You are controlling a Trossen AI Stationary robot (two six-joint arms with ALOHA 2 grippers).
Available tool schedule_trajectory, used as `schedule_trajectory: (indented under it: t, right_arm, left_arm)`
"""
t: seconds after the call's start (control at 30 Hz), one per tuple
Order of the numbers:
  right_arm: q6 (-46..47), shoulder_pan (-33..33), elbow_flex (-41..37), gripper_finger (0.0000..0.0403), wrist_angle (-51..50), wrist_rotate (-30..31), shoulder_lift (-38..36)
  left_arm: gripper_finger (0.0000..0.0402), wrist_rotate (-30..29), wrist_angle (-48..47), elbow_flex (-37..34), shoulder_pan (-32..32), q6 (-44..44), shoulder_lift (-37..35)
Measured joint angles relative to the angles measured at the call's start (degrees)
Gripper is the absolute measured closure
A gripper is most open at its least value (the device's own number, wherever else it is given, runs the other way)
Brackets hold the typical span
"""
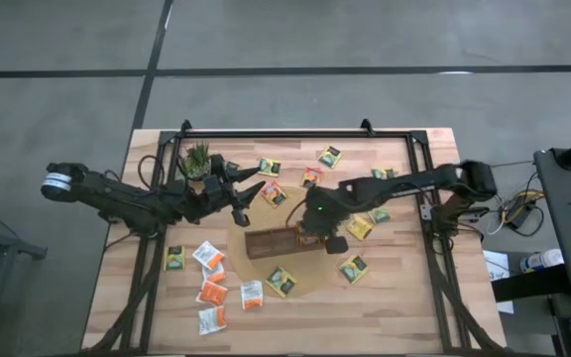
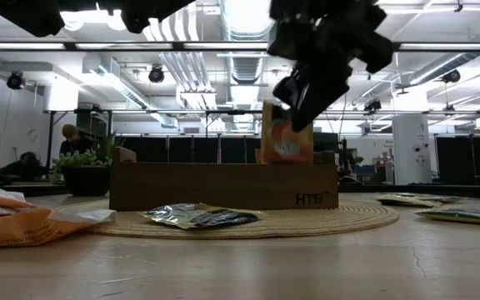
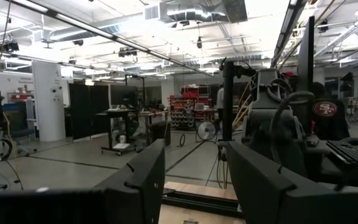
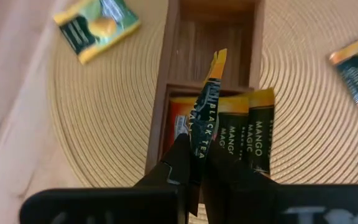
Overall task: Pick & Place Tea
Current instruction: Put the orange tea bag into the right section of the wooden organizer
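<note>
- Right gripper [image 4: 194, 163], jaws pinched shut on a sachet [image 4: 207, 109], holds it upright over the tray [image 1: 271, 242] at the surface's centre, likely for slotting in.
- Left gripper [image 1: 244, 196], jaws wide and empty, waits at ten o'clock.

Right gripper [image 1: 310, 234] over the right end of the wooden tray [image 1: 266, 243], which sits on a round woven mat [image 1: 310, 278]. Left gripper [image 1: 251, 196] near the potted plant [image 1: 197, 159]. Tea sachets [image 1: 212, 292] scattered across the table [image 1: 404, 307], clustered front-left.
</note>
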Motion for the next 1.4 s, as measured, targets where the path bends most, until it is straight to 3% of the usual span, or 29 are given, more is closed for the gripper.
schedule_trajectory:
  t: [0.3,0.6,0.97,1.4]
  right_arm:
    - [-1.3,-0.3,6.2,0.039,-6.2,0.2,7.1]
    - [-2.6,-0.4,6.7,0.039,-7.3,9.1,6.9]
    - [0.8,-0.4,6.4,0.0388,-7.2,8.9,6.8]
    - [2.0,-0.5,6.7,0.0311,-6.4,9.3,6.9]
  left_arm:
    - [0.0234,0.0,-0.1,0.0,0.0,0.0,0.0]
    - [0.0234,0.0,-0.1,0.0,0.0,0.0,0.0]
    - [0.0234,0.0,-0.1,0.0,0.0,0.0,0.0]
    - [0.0234,0.0,-0.1,0.0,0.0,-0.2,0.0]
